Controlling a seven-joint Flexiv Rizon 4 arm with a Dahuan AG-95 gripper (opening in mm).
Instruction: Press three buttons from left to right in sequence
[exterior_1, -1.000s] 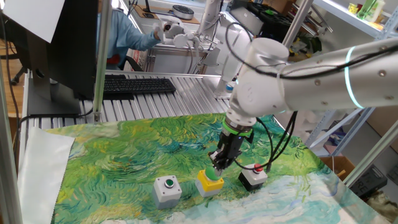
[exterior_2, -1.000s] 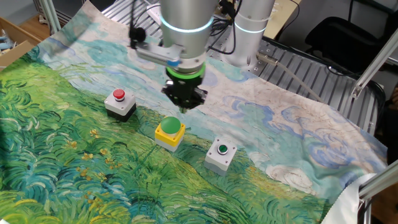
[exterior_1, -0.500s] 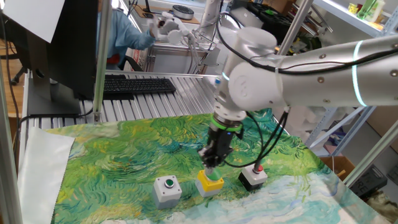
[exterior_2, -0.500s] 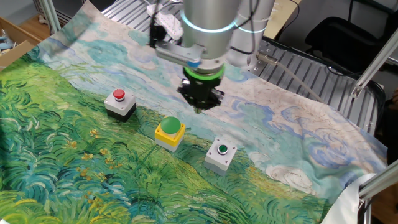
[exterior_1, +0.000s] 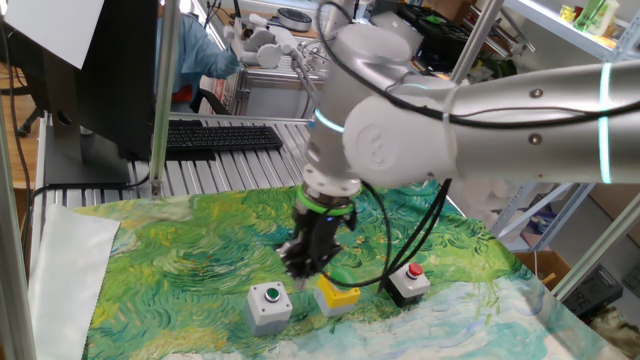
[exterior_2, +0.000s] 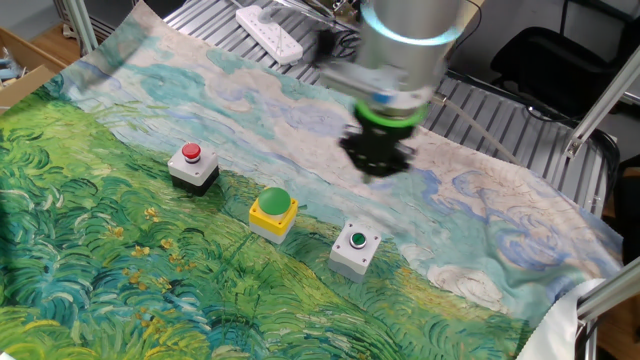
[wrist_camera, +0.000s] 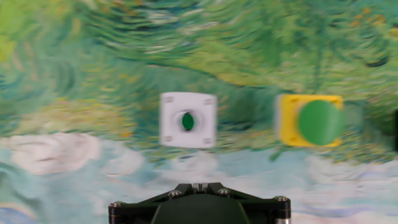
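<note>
Overhead, gripper: the gripper (exterior_1: 303, 268) points straight down, fingers pressed together and pinching nothing, hanging above the cloth.
Position: in one fixed view it hovers just behind the gap between the grey button box (exterior_1: 269, 305) and the yellow button box (exterior_1: 337, 294); in the other fixed view it (exterior_2: 379, 172) stands beyond the grey box (exterior_2: 354, 249), apart from it.
Buttons: all three boxes sit in a row on the near part of the painted cloth (exterior_1: 180, 250), the black button box (exterior_1: 408, 282) with its red cap at the right end in the first fixed view.
Hand view: the grey box (wrist_camera: 188, 119) lies near centre, the yellow one (wrist_camera: 310, 120) to its right, both blurred.
Background: a keyboard (exterior_1: 222, 138) rests on the far metal table.
</note>
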